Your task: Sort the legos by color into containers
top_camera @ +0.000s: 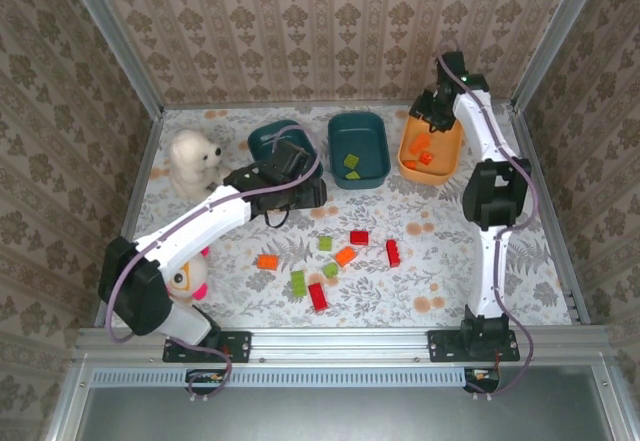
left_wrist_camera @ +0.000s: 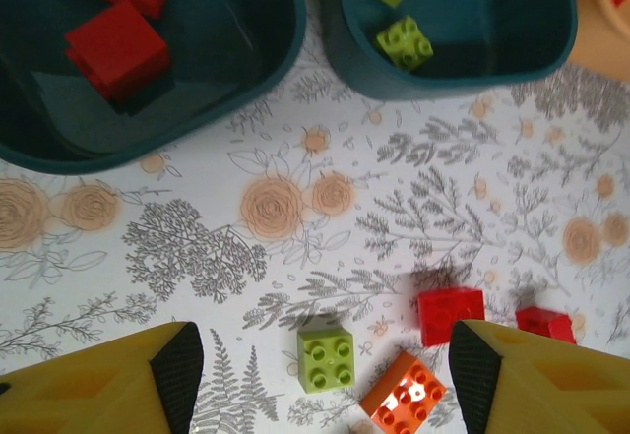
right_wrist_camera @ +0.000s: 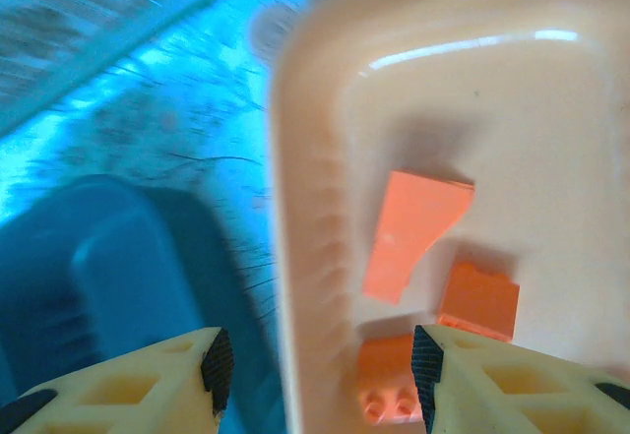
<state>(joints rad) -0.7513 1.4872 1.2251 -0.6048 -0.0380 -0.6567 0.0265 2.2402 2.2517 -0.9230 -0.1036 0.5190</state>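
Where right jaws hover, orange bin [right_wrist_camera: 305,208], orange bricks [right_wrist_camera: 413,232]

A table under a white floral cloth [top_camera: 430,261] (peach roses, grey ferns) sits boxed in on three sides by walls [top_camera: 300,21] papered in beige damask. Aluminium rails [top_camera: 340,339] frame the edges, and a grey panel [top_camera: 340,411] runs along the near side. The light is soft and even.
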